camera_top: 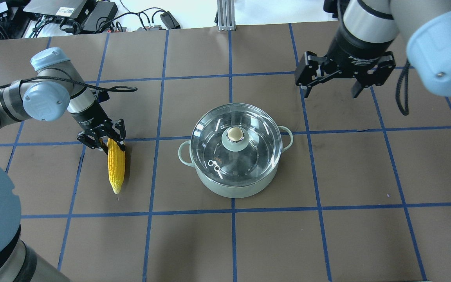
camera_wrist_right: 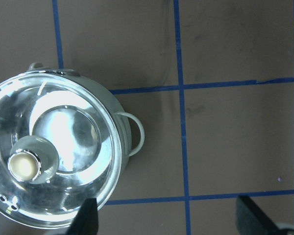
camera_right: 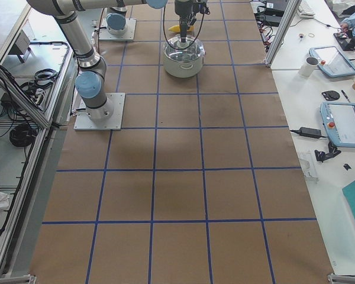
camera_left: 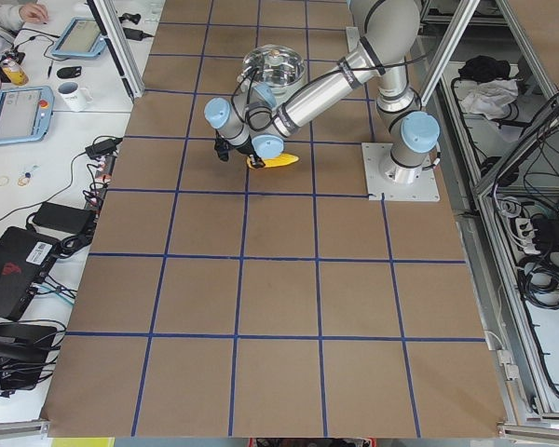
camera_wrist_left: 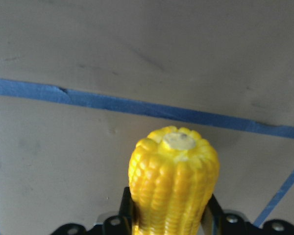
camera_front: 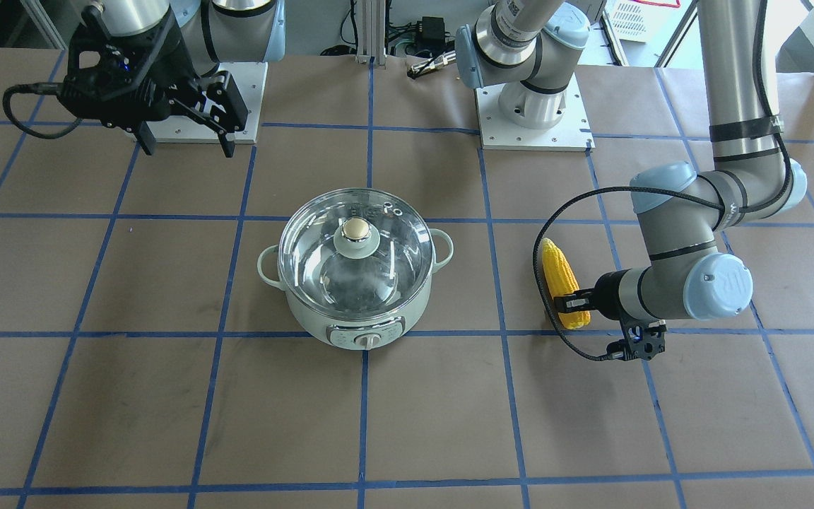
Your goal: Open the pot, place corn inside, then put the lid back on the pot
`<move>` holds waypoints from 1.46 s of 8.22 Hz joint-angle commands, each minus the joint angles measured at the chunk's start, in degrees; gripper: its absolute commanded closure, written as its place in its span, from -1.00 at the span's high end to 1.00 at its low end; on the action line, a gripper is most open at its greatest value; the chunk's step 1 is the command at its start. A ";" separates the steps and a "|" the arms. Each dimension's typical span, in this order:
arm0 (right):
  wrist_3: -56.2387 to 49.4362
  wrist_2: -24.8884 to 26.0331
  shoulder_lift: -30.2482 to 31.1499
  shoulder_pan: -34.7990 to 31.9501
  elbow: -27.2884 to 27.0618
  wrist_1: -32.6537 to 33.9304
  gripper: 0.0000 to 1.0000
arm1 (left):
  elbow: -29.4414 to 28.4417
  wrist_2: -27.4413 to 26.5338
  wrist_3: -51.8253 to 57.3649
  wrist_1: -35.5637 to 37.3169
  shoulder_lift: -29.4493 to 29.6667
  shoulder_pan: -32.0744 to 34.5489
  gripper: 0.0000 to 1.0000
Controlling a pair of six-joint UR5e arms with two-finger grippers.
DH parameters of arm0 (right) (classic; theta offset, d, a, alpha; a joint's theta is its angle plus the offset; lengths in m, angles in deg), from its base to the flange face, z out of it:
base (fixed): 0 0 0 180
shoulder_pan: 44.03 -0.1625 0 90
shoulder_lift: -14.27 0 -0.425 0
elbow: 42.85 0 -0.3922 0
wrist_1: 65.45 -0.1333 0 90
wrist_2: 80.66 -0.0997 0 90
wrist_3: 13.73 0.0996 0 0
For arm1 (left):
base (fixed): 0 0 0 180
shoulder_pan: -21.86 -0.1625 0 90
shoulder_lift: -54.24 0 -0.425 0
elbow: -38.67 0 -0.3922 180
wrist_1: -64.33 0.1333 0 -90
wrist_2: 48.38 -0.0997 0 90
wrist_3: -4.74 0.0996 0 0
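Observation:
The mint-green pot (camera_top: 233,186) stands mid-table with the glass lid (camera_top: 257,147) on it, knob up. It also shows in the front view (camera_front: 357,318) and the right wrist view (camera_wrist_right: 134,134). The yellow corn (camera_top: 116,168) lies on the table to the pot's left, with its tip pointing toward the near edge. My left gripper (camera_top: 111,144) is at the corn's blunt end, its fingers pressed against both sides of the corn (camera_wrist_left: 172,186). My right gripper (camera_top: 332,93) is open and empty, held high beyond the pot's right side (camera_wrist_right: 171,220).
Brown table paper is marked with a blue tape grid (camera_top: 231,78). The arm bases sit on white plates (camera_front: 531,113) at the robot's edge. Cables and boxes (camera_top: 73,15) lie beyond the far edge. Operator desks (camera_right: 337,65) flank the table.

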 commanded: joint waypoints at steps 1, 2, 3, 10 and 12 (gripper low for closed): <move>8.99 -0.25 -8.04 -8.82 0.35 9.74 1.00 | -0.38 -0.75 -2.00 -0.47 -4.77 0.39 -1.00; 13.28 -0.25 -11.03 -11.46 0.26 12.82 1.00 | -0.65 -1.01 -2.26 -4.21 -8.37 0.30 -1.00; 16.37 -0.25 -14.11 -14.19 0.17 14.24 1.00 | -2.13 -3.45 -1.48 -7.91 -13.02 0.39 -1.00; 20.88 -0.33 -17.92 -18.26 -2.29 16.12 1.00 | -7.51 -5.50 -2.26 -9.61 -21.86 6.16 -1.00; 20.97 -0.42 -18.01 -18.26 -2.73 15.40 0.98 | -7.51 -5.41 -2.44 -9.00 -21.16 8.29 -1.00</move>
